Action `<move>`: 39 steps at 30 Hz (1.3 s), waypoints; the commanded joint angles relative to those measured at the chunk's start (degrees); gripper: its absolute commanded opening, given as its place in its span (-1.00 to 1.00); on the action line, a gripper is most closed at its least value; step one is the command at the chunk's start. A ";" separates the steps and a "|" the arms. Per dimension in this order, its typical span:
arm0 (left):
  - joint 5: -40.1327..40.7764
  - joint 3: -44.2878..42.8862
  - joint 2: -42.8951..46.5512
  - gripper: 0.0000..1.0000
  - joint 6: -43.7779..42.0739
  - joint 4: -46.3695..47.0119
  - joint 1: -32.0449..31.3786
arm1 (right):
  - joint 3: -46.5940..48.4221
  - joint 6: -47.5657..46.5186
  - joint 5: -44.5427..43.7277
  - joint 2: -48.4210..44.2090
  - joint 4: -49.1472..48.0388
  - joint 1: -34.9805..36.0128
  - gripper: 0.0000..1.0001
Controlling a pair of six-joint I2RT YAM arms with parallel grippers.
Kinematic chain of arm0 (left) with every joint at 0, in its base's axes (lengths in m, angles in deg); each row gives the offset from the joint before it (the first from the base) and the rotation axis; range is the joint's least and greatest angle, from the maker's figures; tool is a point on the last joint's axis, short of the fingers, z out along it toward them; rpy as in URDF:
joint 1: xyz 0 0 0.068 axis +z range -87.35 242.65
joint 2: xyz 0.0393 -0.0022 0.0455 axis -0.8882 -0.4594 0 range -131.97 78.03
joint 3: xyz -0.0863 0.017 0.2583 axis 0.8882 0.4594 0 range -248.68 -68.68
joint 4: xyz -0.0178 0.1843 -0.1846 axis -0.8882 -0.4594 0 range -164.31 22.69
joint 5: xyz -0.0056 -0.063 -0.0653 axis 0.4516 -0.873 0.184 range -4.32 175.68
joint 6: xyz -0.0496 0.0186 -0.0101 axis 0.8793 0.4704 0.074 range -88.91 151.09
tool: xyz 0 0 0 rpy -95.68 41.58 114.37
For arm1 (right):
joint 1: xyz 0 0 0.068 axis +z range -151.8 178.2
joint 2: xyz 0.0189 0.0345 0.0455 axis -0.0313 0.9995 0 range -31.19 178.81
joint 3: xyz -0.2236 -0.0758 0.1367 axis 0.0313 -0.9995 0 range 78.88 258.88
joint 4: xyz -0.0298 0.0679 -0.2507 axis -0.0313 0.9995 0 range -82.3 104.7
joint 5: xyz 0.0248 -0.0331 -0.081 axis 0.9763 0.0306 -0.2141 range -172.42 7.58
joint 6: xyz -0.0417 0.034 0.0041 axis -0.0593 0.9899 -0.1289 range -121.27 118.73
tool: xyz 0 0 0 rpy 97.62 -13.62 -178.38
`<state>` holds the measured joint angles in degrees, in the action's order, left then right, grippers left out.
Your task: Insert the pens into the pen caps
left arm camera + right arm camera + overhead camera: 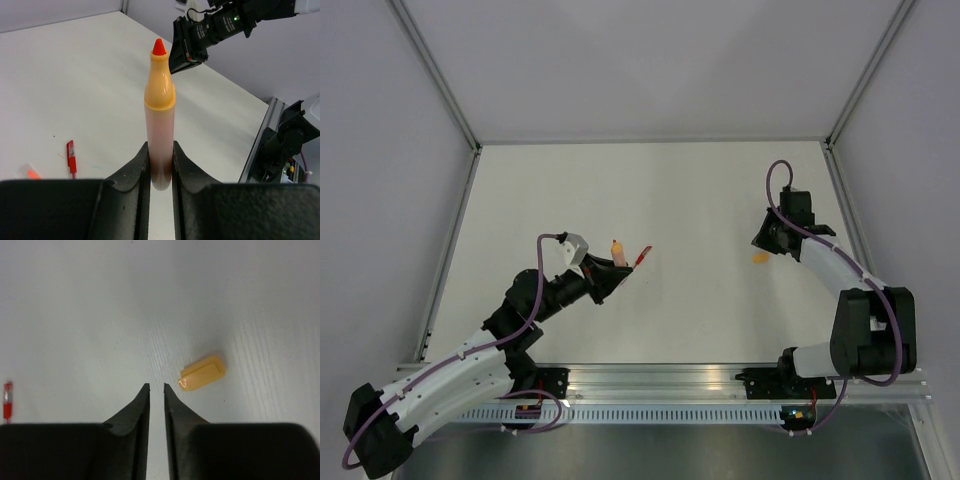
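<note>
**A:** Which step are you on?

**B:** The orange pair. Your left gripper [160, 150] is clamped on the lower barrel of the pen [160, 110]. The pen sticks out past the fingers, red tip bare, held up off the table [700, 200].

**A:** And the cap?

**B:** The cap [201, 373] lies flat on the table, just right of your right gripper [156, 386] and a little ahead of its tips. Those jaws are parted by only a narrow slit, with nothing between them. I judge that picking up the cap is the step in hand and that it is not yet done.

**A:** What does the next move call for?

**B:** Widen the jaws first, because the slit looks too narrow for the cap. Shift right until you straddle it, come down, and close across its narrow sides. You also need the open end facing the pen, and I cannot tell from here which end that is. Then bring the two together, line them up on one axis and push.

**A:** Anything else waiting?

**B:** A red pen [642, 256] lies on the table near your left gripper. That one comes later.
</note>
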<state>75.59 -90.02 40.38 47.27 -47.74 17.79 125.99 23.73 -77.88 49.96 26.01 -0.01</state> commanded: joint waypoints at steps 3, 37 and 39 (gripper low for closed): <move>1.12 -0.10 1.17 -0.95 -2.12 0.38 -0.31 | 4.13 15.30 -12.78 -3.54 7.08 0.06 -0.22; -0.81 -0.19 -0.23 -0.95 -1.16 0.82 -0.23 | 22.15 42.34 -20.80 22.21 29.78 2.09 0.13; -0.81 -0.28 -0.23 -0.95 -1.16 0.82 -0.31 | 21.27 42.07 -19.48 22.65 27.58 2.09 0.13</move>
<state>75.94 -90.02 39.92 47.14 -48.33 17.79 147.63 65.15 -97.68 71.60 54.90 1.84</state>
